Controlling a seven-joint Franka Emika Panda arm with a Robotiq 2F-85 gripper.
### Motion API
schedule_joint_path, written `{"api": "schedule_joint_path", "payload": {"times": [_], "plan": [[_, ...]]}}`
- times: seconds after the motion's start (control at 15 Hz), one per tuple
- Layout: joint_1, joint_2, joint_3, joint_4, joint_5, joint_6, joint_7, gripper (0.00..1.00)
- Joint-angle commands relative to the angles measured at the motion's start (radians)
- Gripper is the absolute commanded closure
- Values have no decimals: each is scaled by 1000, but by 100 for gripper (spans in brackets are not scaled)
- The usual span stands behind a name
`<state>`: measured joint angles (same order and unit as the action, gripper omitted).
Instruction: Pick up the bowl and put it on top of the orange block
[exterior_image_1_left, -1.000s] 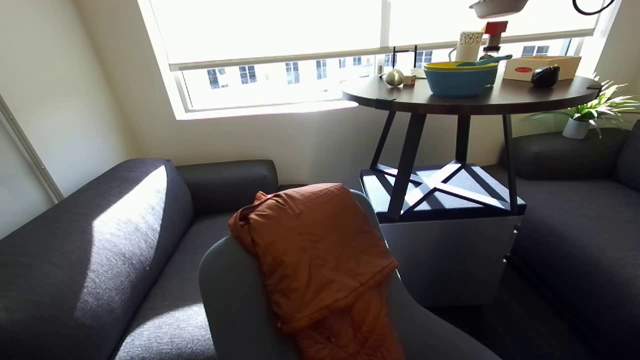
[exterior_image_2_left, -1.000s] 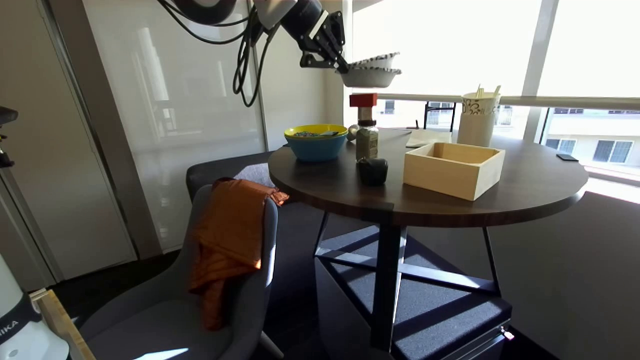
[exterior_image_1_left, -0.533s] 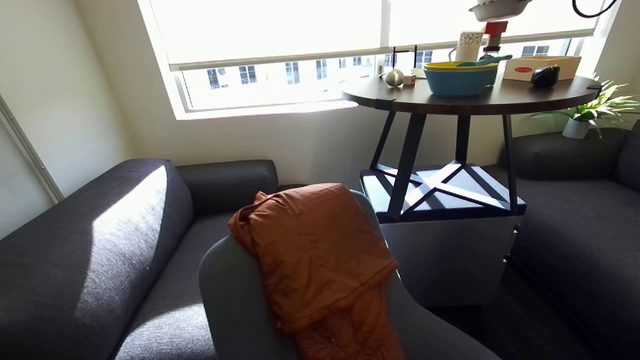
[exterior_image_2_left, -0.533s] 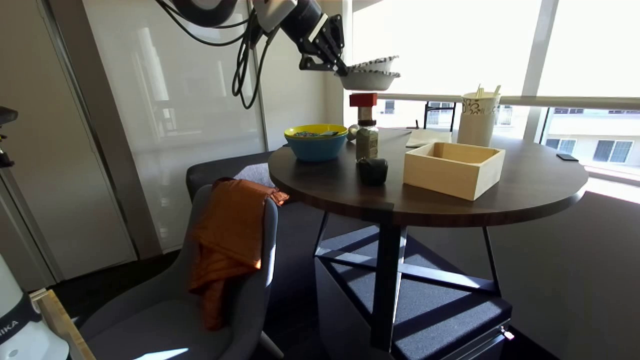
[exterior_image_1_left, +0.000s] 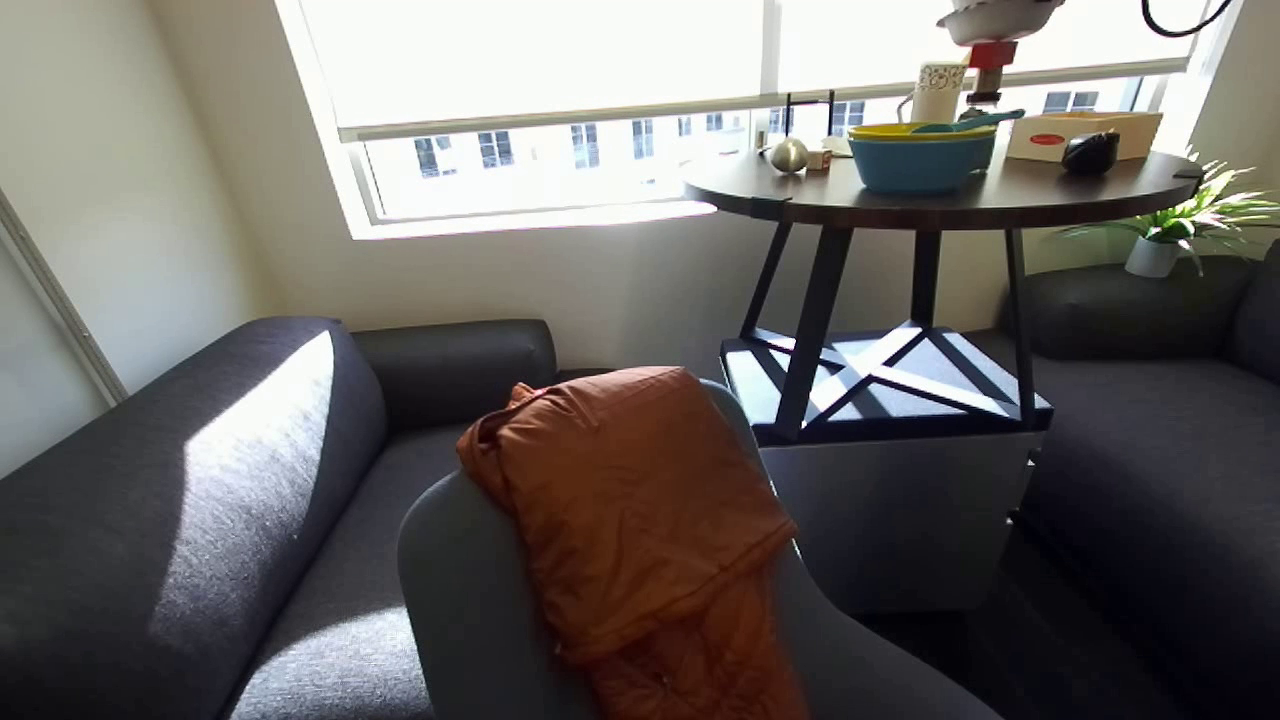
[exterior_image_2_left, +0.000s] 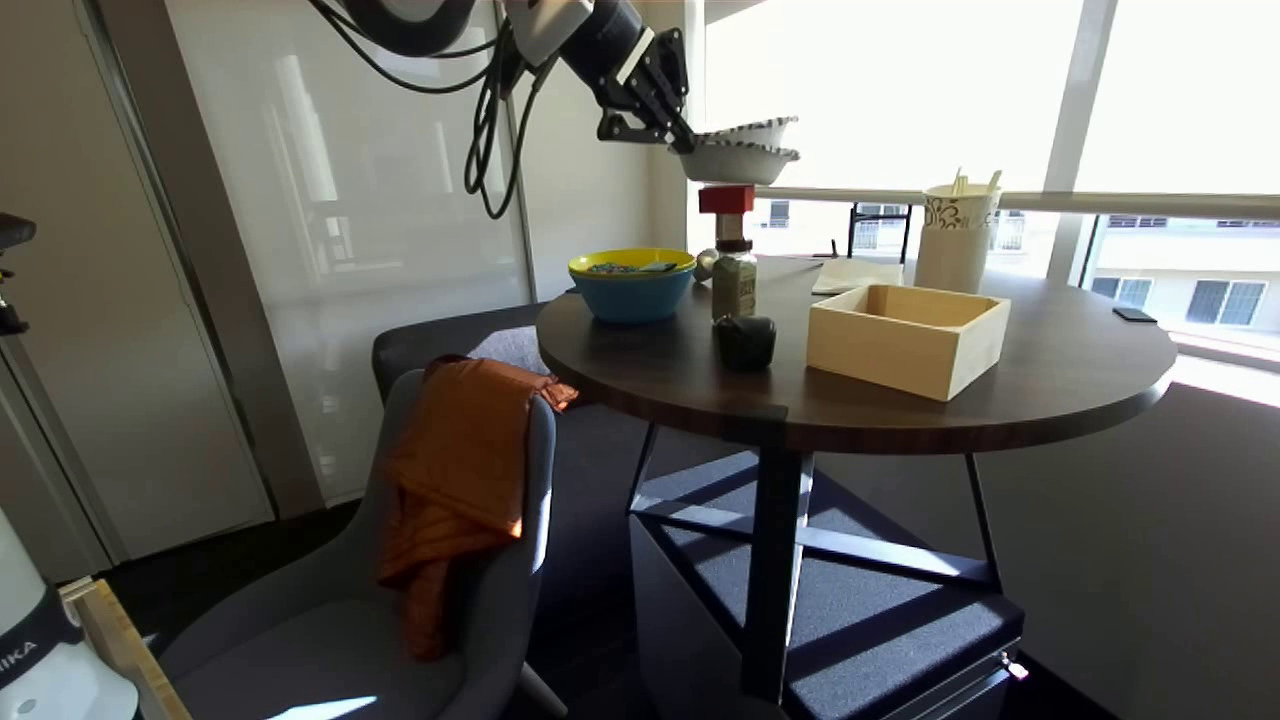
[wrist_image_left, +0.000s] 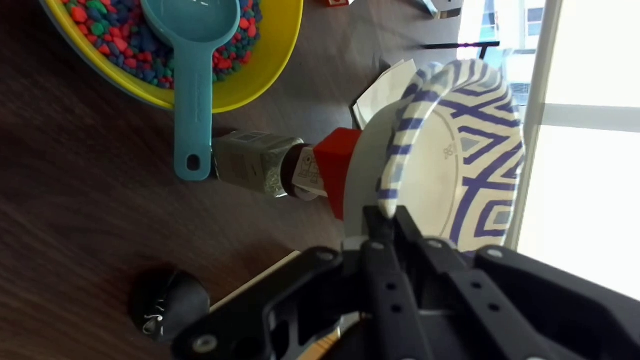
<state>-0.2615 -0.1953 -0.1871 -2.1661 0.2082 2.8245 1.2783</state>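
Pincer (wrist_image_left: 389, 214) clamps the bowl (exterior_image_2_left: 740, 163) by its rim, and down it eases, now touching or just above the orange block (exterior_image_2_left: 727, 200), hard to tell; release looks near.

Daylight: blind (exterior_image_1_left: 550, 60), 12 o'clock in an exterior view, blown white on my feed. Sun patch: sofa (exterior_image_1_left: 275, 440), 9 o'clock. Shadow bars: cabinet (exterior_image_1_left: 905, 500), 3 o'clock. Wrist view: I log glare, 2 o'clock; gripper (wrist_image_left: 389, 217) slightly soft.
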Motion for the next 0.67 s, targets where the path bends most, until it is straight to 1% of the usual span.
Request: {"api": "schedule_joint_path", "payload": {"times": [0.0,0.27,0.47,0.53,0.6], "plan": [[-3,-9,11,-13,-14,25,14,60],[-4,-16,12,-12,-13,23,12,34],[-13,-39,11,-12,-34,-13,7,12],[-18,-53,11,-14,-45,-29,4,5],[-19,-70,8,-16,-52,-48,-3,1]]}}
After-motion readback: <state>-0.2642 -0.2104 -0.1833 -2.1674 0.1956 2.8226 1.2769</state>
